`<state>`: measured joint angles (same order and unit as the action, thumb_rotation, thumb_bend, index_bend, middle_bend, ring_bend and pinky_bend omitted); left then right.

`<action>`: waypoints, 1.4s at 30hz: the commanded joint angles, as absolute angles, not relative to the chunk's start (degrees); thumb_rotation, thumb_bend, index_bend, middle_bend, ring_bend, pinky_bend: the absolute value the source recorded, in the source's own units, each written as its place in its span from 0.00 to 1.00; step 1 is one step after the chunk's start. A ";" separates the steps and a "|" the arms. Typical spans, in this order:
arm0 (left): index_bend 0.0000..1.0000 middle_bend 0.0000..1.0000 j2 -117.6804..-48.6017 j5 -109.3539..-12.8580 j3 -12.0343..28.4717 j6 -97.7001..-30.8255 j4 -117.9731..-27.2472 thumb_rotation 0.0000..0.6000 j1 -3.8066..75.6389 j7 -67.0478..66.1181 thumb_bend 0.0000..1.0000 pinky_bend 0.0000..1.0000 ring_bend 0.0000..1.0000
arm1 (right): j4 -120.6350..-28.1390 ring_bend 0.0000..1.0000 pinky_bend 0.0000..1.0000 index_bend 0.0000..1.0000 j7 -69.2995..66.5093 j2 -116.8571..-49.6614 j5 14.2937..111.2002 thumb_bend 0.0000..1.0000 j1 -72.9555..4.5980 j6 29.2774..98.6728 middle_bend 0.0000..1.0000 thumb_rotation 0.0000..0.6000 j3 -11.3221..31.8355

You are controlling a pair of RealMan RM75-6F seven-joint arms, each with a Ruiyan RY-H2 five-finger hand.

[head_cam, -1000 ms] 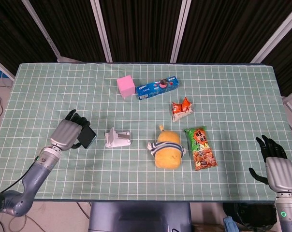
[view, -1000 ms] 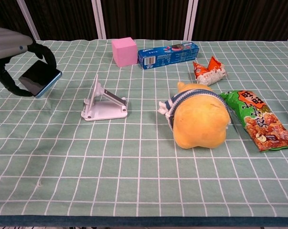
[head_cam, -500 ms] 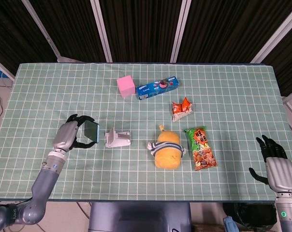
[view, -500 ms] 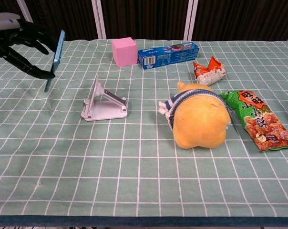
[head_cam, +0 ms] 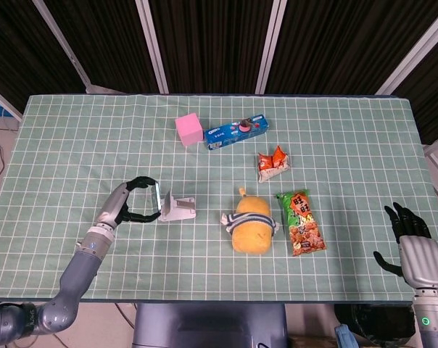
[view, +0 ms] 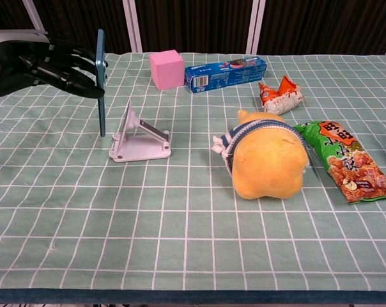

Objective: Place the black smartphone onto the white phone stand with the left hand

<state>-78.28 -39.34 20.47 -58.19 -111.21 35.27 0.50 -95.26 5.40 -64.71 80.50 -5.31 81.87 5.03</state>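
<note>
My left hand (head_cam: 129,204) (view: 49,61) holds the black smartphone (head_cam: 154,199) (view: 101,82) upright and edge-on, fingers curled around it. The phone hangs just left of the white phone stand (head_cam: 177,208) (view: 139,137), a little above the cloth and close to the stand's sloped back. The stand sits on the green checked tablecloth and carries nothing. My right hand (head_cam: 413,245) hovers above the table's front right corner with fingers apart and nothing in it; only the head view shows it.
A yellow plush toy (head_cam: 251,224) (view: 266,157) lies right of the stand, with a green snack bag (head_cam: 300,222) (view: 345,160) beside it. Farther back are a pink cube (head_cam: 188,130) (view: 166,68), a blue biscuit box (head_cam: 236,133) (view: 225,73) and an orange snack packet (head_cam: 273,164) (view: 280,94).
My left hand has carried the phone rightward toward the stand and turned it from tilted flat to upright and edge-on. The right hand has not moved.
</note>
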 commanded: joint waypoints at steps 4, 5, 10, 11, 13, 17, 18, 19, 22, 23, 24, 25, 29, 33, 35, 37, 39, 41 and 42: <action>0.62 0.66 -77.57 -36.61 21.38 -53.89 -109.69 1.00 35.79 4.37 0.50 0.08 0.19 | -95.24 0.00 0.12 0.00 5.36 -64.71 80.52 0.34 -5.31 81.86 0.00 1.00 5.03; 0.62 0.66 -77.52 -36.56 21.40 -53.09 -109.24 1.00 35.88 4.95 0.50 0.08 0.19 | -95.25 0.00 0.12 0.00 5.39 -64.71 80.51 0.34 -5.32 81.86 0.00 1.00 5.04; 0.62 0.66 -77.13 -36.01 20.97 -49.56 -107.37 1.00 36.49 6.71 0.50 0.08 0.19 | -95.24 0.00 0.12 0.00 5.43 -64.72 80.47 0.34 -5.31 81.86 0.00 1.00 5.04; 0.62 0.66 -77.20 -35.93 20.85 -49.11 -106.95 1.00 36.63 6.96 0.50 0.08 0.19 | -95.24 0.00 0.12 0.00 5.43 -64.71 80.47 0.34 -5.30 81.87 0.00 1.00 5.04; 0.62 0.66 -77.38 -35.71 20.75 -48.39 -106.23 1.00 36.89 7.57 0.50 0.08 0.19 | -95.25 0.00 0.12 0.00 5.45 -64.72 80.48 0.34 -5.31 81.87 0.00 1.00 5.03; 0.62 0.66 -77.66 -35.65 20.63 -47.38 -104.91 1.00 37.48 8.32 0.50 0.08 0.19 | -95.27 0.00 0.12 0.00 5.51 -64.72 80.42 0.34 -5.31 81.85 0.00 1.00 5.04; 0.62 0.66 -77.68 -35.73 20.64 -47.15 -104.67 1.00 37.60 8.53 0.50 0.08 0.19 | -95.27 0.00 0.12 0.00 5.52 -64.72 80.41 0.34 -5.31 81.85 0.00 1.00 5.05; 0.62 0.66 -77.69 -35.80 20.63 -46.98 -104.45 1.00 37.71 8.69 0.50 0.08 0.19 | -95.27 0.00 0.12 0.00 5.54 -64.72 80.41 0.34 -5.31 81.85 0.00 1.00 5.04; 0.62 0.66 -77.75 -35.99 20.72 -46.56 -104.01 1.00 37.94 9.32 0.50 0.08 0.19 | -95.29 0.00 0.12 0.00 5.54 -64.71 80.41 0.34 -5.31 81.84 0.00 1.00 5.04; 0.62 0.66 -77.77 -35.98 20.80 -46.44 -103.94 1.00 37.97 9.59 0.50 0.08 0.19 | -95.30 0.00 0.12 0.00 5.54 -64.70 80.40 0.34 -5.31 81.83 0.00 1.00 5.04; 0.62 0.66 -77.82 -35.94 20.87 -46.24 -103.82 1.00 38.02 9.96 0.50 0.08 0.19 | -95.30 0.00 0.12 0.00 5.55 -64.70 80.40 0.34 -5.32 81.82 0.00 1.00 5.04; 0.62 0.66 -77.82 -35.92 20.83 -46.01 -103.71 1.00 38.09 10.19 0.50 0.08 0.19 | -95.31 0.00 0.12 0.00 5.55 -64.69 80.40 0.34 -5.32 81.82 0.00 1.00 5.05; 0.62 0.66 -77.82 -36.02 20.50 -45.20 -103.33 1.00 38.37 10.81 0.50 0.08 0.19 | -95.28 0.00 0.12 0.00 5.56 -64.69 80.41 0.34 -5.31 81.84 0.00 1.00 5.03; 0.62 0.66 -78.10 -36.32 20.63 -44.87 -103.01 1.00 38.47 11.86 0.50 0.08 0.19 | -95.29 0.00 0.12 0.00 5.56 -64.70 80.42 0.34 -5.31 81.85 0.00 1.00 5.03; 0.62 0.66 -78.19 -36.49 20.59 -44.62 -102.87 1.00 38.55 12.27 0.50 0.08 0.19 | -95.27 0.00 0.12 0.00 5.57 -64.70 80.42 0.34 -5.31 81.85 0.00 1.00 5.03; 0.62 0.66 -78.25 -36.63 20.52 -44.30 -102.69 1.00 38.65 12.64 0.50 0.08 0.19 | -95.29 0.00 0.12 0.00 5.59 -64.70 80.41 0.34 -5.31 81.85 0.00 1.00 5.03; 0.62 0.66 -78.39 -36.70 20.42 -44.17 -102.37 1.00 38.77 12.90 0.50 0.08 0.19 | -95.29 0.00 0.12 0.00 5.60 -64.70 80.41 0.34 -5.31 81.84 0.00 1.00 5.03; 0.62 0.66 -78.57 -36.66 20.33 -44.13 -102.11 1.00 38.86 13.12 0.50 0.08 0.19 | -95.29 0.00 0.12 0.00 5.59 -64.70 80.42 0.34 -5.31 81.86 0.00 1.00 5.03; 0.62 0.66 -78.66 -36.60 20.27 -44.16 -101.98 1.00 38.92 13.22 0.50 0.08 0.19 | -95.28 0.00 0.12 0.00 5.60 -64.70 80.42 0.34 -5.31 81.86 0.00 1.00 5.03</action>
